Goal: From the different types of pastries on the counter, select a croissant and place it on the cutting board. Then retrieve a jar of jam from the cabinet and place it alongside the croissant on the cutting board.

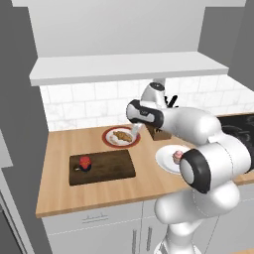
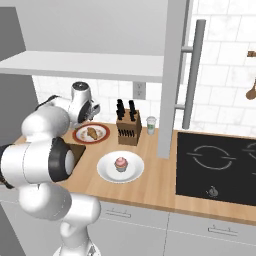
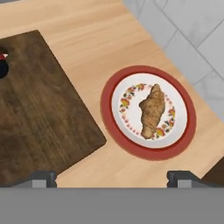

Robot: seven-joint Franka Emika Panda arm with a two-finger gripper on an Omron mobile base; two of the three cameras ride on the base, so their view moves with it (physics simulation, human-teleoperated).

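Note:
The golden-tan croissant [image 1: 122, 136] [image 2: 92, 132] [image 3: 152, 110] lies on a red-rimmed plate [image 1: 106, 136] [image 3: 107, 109] at the back of the counter [image 1: 59, 149]. My gripper [image 1: 135, 130] [image 2: 95, 112] [image 3: 113, 177] hangs open above the plate, fingers wide apart, nothing between them. To the plate's left lies the dark brown cutting board [image 1: 109, 166] [image 3: 39, 113]. The small red jar of jam [image 1: 85, 162] stands on the board's left part; just its edge [image 3: 2, 56] shows in the hand view. The pale cabinet [image 1: 114, 25] hangs above.
A pink-frosted cupcake [image 1: 177, 157] [image 2: 120, 163] sits on a white plate [image 1: 163, 161] [image 2: 105, 170] right of the board. A knife block [image 2: 128, 129] and a small cup [image 2: 151, 125] stand by the tiled wall. A black stovetop [image 2: 215, 165] lies further right.

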